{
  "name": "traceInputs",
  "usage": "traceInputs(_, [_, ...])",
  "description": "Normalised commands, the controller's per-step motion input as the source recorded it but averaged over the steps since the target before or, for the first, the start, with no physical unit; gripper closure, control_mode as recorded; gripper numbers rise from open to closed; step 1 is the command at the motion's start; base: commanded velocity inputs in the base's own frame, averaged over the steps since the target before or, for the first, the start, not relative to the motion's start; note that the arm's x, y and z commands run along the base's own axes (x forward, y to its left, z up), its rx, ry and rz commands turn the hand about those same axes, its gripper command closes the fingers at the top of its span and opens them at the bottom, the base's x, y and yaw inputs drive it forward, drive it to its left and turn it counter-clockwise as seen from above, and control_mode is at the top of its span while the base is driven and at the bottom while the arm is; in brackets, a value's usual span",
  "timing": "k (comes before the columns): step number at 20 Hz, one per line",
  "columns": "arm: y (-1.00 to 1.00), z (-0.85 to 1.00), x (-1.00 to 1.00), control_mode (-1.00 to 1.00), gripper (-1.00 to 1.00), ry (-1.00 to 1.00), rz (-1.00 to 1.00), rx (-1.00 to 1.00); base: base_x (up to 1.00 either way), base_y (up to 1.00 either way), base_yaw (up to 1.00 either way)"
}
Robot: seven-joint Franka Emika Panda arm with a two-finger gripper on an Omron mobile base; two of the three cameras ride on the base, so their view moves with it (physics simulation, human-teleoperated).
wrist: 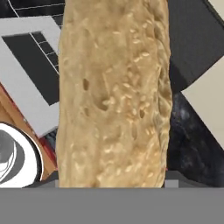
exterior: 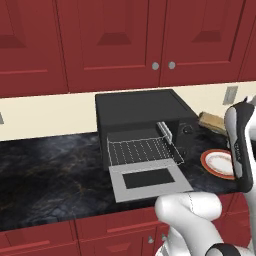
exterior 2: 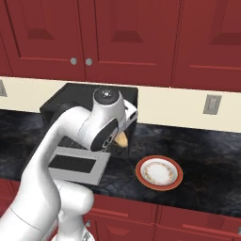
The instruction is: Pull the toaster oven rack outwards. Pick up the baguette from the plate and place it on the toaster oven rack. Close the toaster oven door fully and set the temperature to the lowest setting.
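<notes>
the baguette [wrist: 113, 92] is held in the jaws above the worktop, clear of the bare plate [exterior 2: 159, 173]. the carry step is judged in hand; next, it must be brought over the pulled-out toaster oven rack [exterior: 142, 151] and lowered.

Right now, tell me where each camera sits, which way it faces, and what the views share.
Left base view: behind the arm's left, facing the toaster oven, pulled-out rack and lowered door; white arm at lower right.
Right base view: behind its right, facing the empty plate; arm fills the left.
Hand view: on the hand, looking along the tool at the gripped baguette.
Both base views share oven, door, plate.
</notes>
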Motion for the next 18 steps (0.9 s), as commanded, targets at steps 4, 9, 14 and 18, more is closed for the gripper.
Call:
traceInputs(4, [0.72, 0.04, 0.0, -1.0, 1.0, 0.07, 0.41, -0.22, 0.0, 0.0, 0.0])
traceInputs(9, [0.7, 0.03, 0.0, -1.0, 1.0, 0.01, 0.35, -0.21, 0.0, 0.0, 0.0])
traceInputs(14, [0.61, -0.01, 0.09, -1.0, 1.0, 0.06, 0.24, -0.15, 0.0, 0.0, 0.0])
traceInputs(18, [0.58, -0.07, 0.27, -1.0, 1.0, 0.15, 0.12, -0.1, 0.0, 0.0, 0.0])
